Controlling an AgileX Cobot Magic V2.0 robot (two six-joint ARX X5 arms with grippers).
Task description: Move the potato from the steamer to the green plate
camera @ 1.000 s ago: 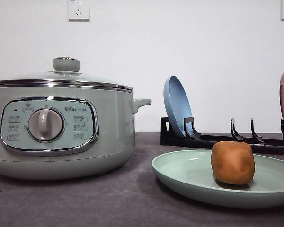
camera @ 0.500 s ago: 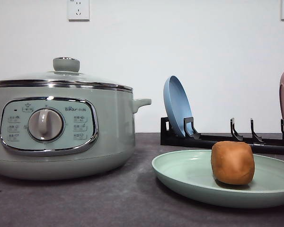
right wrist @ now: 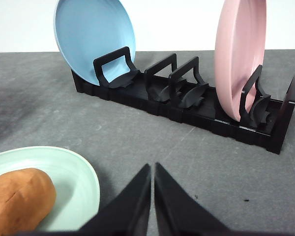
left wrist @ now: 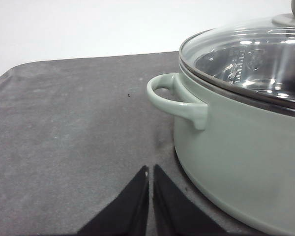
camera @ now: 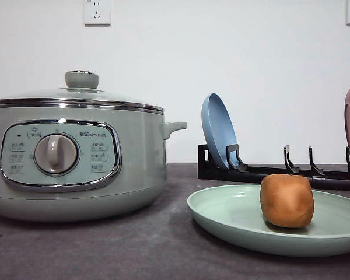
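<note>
While resting on the green plate (right wrist: 83,182), potato (right wrist: 19,199) well to the left of closed, empty right pincer (right wrist: 151,169).

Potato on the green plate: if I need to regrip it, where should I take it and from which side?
Grip the potato across its rounded middle, coming straight down from above. It sits free on the shallow green plate, whose raised rim would likely block a low sideways approach. The right gripper, shut, is nearest.

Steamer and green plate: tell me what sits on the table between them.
Nothing: in the front view, bare dark table separates the steamer from the green plate, which holds the potato.
</note>
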